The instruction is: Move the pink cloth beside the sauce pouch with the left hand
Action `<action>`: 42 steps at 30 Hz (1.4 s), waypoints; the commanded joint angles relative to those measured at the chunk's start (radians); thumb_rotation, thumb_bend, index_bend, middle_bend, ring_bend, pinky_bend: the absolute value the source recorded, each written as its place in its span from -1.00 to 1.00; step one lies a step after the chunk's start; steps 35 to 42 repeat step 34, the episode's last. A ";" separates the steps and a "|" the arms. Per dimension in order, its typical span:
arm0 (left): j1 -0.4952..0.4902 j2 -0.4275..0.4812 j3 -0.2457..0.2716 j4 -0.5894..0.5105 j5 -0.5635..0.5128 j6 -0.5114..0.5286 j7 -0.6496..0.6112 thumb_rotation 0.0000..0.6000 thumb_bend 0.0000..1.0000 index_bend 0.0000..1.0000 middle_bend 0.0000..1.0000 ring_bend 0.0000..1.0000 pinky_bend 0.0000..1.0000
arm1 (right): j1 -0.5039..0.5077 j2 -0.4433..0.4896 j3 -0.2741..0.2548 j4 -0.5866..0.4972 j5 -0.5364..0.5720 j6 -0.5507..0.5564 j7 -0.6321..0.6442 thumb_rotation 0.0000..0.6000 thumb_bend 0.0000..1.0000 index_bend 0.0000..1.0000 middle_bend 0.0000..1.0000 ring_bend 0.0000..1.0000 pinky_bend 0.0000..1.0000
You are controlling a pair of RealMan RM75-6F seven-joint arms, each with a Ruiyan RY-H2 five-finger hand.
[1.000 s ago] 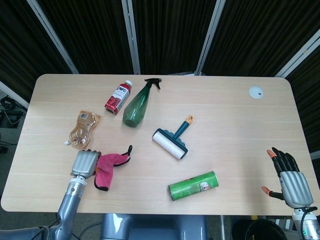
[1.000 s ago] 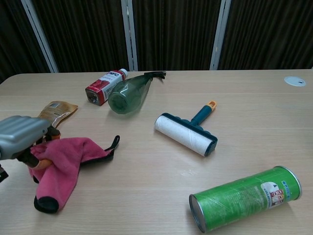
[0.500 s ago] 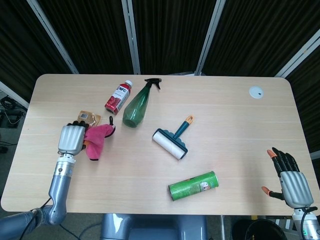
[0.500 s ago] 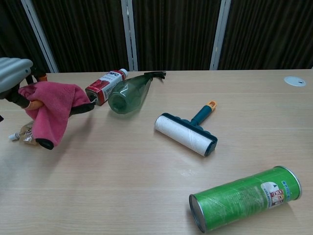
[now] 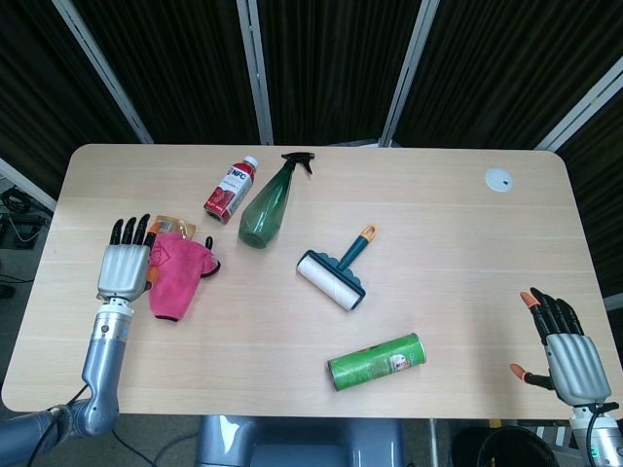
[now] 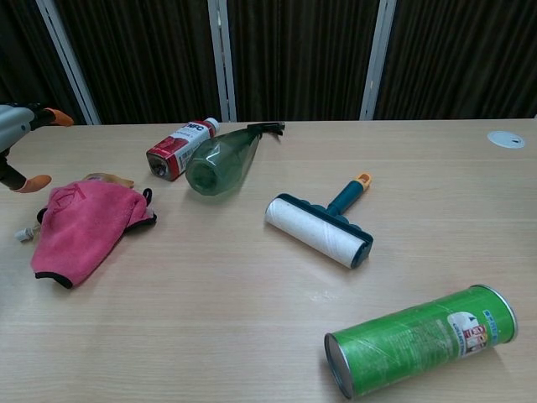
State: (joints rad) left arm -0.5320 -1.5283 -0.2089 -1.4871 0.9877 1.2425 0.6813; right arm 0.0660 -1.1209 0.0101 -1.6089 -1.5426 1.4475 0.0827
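Head view shows the left hand (image 5: 123, 269) released, fingers spread, just left of the pink cloth (image 5: 175, 274). Half a second ago it carried the cloth bunched in its grip; now the cloth lies flat on the worktop (image 5: 438, 243), draped over most of the sauce pouch (image 5: 176, 228), of which only a corner shows. So the drop looks made, though the cloth sits on the pouch rather than cleanly beside it. The cloth's long axis runs from the far pouch end toward the near-left edge. The right hand (image 5: 563, 341) rests spread, holding nothing.
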 commanded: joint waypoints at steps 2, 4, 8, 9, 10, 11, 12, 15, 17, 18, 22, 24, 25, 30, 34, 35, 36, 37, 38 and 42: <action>0.031 0.041 0.024 -0.054 0.035 0.025 -0.042 1.00 -0.92 -0.78 -1.00 -1.00 -1.00 | 0.000 0.000 0.000 0.001 0.001 -0.001 0.000 1.00 -1.00 -1.00 -1.00 -1.00 -1.00; 0.053 0.066 0.038 -0.093 0.058 0.044 -0.072 1.00 -0.92 -0.78 -1.00 -1.00 -1.00 | -0.001 0.001 0.000 0.001 0.000 0.000 0.000 1.00 -1.00 -1.00 -1.00 -1.00 -1.00; 0.110 0.126 0.084 -0.168 0.143 0.103 -0.145 1.00 -0.92 -0.78 -1.00 -1.00 -1.00 | -0.002 0.001 0.000 0.002 -0.002 0.003 -0.002 1.00 -1.00 -1.00 -1.00 -1.00 -1.00; 0.127 0.141 0.099 -0.182 0.171 0.123 -0.166 1.00 -0.92 -0.78 -1.00 -1.00 -1.00 | -0.002 0.001 -0.001 0.002 -0.003 0.004 -0.003 1.00 -1.00 -1.00 -1.00 -1.00 -1.00; 0.155 0.163 0.123 -0.201 0.208 0.153 -0.194 1.00 -0.92 -0.78 -1.00 -1.00 -1.00 | -0.002 0.001 -0.001 0.002 -0.003 0.003 -0.006 1.00 -1.00 -1.00 -1.00 -1.00 -1.00; 0.189 0.188 0.151 -0.221 0.252 0.191 -0.229 1.00 -0.92 -0.79 -1.00 -1.00 -1.00 | -0.002 0.001 -0.002 0.001 -0.004 0.003 -0.009 1.00 -1.00 -1.00 -1.00 -1.00 -1.00; 0.208 0.204 0.168 -0.226 0.280 0.212 -0.249 1.00 -0.92 -0.81 -1.00 -1.00 -1.00 | -0.002 0.001 -0.001 0.001 -0.004 0.004 -0.012 1.00 -1.00 -1.00 -1.00 -1.00 -1.00; 0.263 0.238 0.210 -0.230 0.345 0.274 -0.302 1.00 -0.93 -0.89 -1.00 -1.00 -1.00 | -0.002 0.000 -0.002 0.001 -0.008 0.006 -0.019 1.00 -1.00 -1.00 -1.00 -1.00 -1.00; 0.306 0.268 0.246 -0.231 0.389 0.312 -0.334 1.00 -0.93 -0.95 -1.00 -1.00 -1.00 | -0.001 -0.001 -0.003 0.002 -0.010 0.005 -0.024 1.00 -1.00 -1.00 -1.00 -1.00 -1.00; 0.329 0.285 0.264 -0.228 0.409 0.333 -0.352 1.00 -0.95 -0.97 -1.00 -1.00 -1.00 | -0.002 -0.001 -0.003 0.001 -0.010 0.005 -0.027 1.00 -1.00 -1.00 -1.00 -1.00 -1.00; 0.384 0.318 0.303 -0.216 0.446 0.373 -0.391 1.00 -0.99 -1.00 -1.00 -1.00 -1.00 | -0.002 -0.003 -0.003 0.001 -0.015 0.010 -0.034 1.00 -1.00 -1.00 -1.00 -1.00 -1.00; 0.415 0.340 0.320 -0.198 0.460 0.394 -0.415 1.00 -1.00 -1.00 -1.00 -1.00 -1.00 | -0.002 -0.005 -0.003 0.005 -0.022 0.016 -0.036 1.00 -1.00 -1.00 -1.00 -1.00 -1.00; 0.427 0.349 0.325 -0.185 0.467 0.403 -0.429 1.00 -1.00 -1.00 -1.00 -1.00 -1.00 | -0.003 -0.006 -0.003 0.007 -0.024 0.018 -0.037 1.00 -1.00 -1.00 -1.00 -1.00 -1.00; 0.460 0.366 0.322 -0.164 0.479 0.412 -0.490 1.00 -1.00 -1.00 -1.00 -1.00 -1.00 | -0.004 -0.009 -0.003 0.009 -0.026 0.022 -0.036 1.00 -1.00 -1.00 -1.00 -1.00 -1.00; 0.464 0.359 0.312 -0.154 0.489 0.396 -0.493 1.00 -1.00 -1.00 -1.00 -1.00 -1.00 | -0.004 -0.012 -0.003 0.013 -0.032 0.026 -0.036 1.00 -1.00 -1.00 -1.00 -1.00 -1.00; 0.464 0.359 0.312 -0.154 0.489 0.396 -0.493 1.00 -1.00 -1.00 -1.00 -1.00 -1.00 | -0.004 -0.012 -0.003 0.013 -0.032 0.026 -0.036 1.00 -1.00 -1.00 -1.00 -1.00 -1.00; 0.464 0.359 0.312 -0.154 0.489 0.396 -0.493 1.00 -1.00 -1.00 -1.00 -1.00 -1.00 | -0.004 -0.012 -0.003 0.013 -0.032 0.026 -0.036 1.00 -1.00 -1.00 -1.00 -1.00 -1.00; 0.464 0.359 0.312 -0.154 0.489 0.396 -0.493 1.00 -1.00 -1.00 -1.00 -1.00 -1.00 | -0.004 -0.012 -0.003 0.013 -0.032 0.026 -0.036 1.00 -1.00 -1.00 -1.00 -1.00 -1.00; 0.464 0.359 0.312 -0.154 0.489 0.396 -0.493 1.00 -1.00 -1.00 -1.00 -1.00 -1.00 | -0.004 -0.012 -0.003 0.013 -0.032 0.026 -0.036 1.00 -1.00 -1.00 -1.00 -1.00 -1.00; 0.464 0.359 0.312 -0.154 0.489 0.396 -0.493 1.00 -1.00 -1.00 -1.00 -1.00 -1.00 | -0.004 -0.012 -0.003 0.013 -0.032 0.026 -0.036 1.00 -1.00 -1.00 -1.00 -1.00 -1.00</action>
